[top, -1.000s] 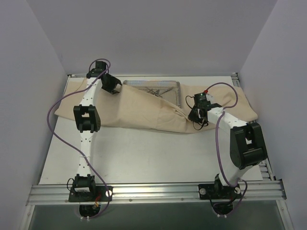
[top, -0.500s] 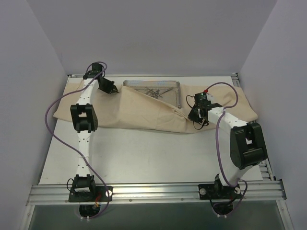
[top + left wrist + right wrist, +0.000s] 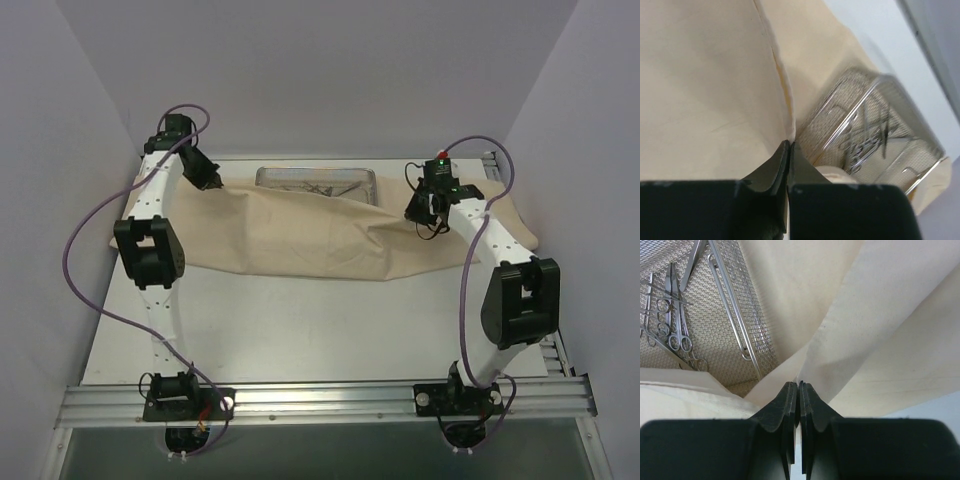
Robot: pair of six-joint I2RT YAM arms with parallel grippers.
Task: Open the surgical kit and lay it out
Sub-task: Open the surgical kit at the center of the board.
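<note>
While the mesh tray (image 3: 316, 180) lies upper centre in the overhead frame, left tool (image 3: 789, 152) and right tool (image 3: 799, 390) each pinch the beige cloth wrap (image 3: 300, 235), the left jaws fully closed, the right nearly so.

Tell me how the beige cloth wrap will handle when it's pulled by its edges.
Probably floppy: the cloth wrap sags in folds between the left gripper and right gripper, each holding a thin edge. It looks light and likely to drape, not hold shape. It may snag on the wire-mesh tray rim as it slides.
</note>
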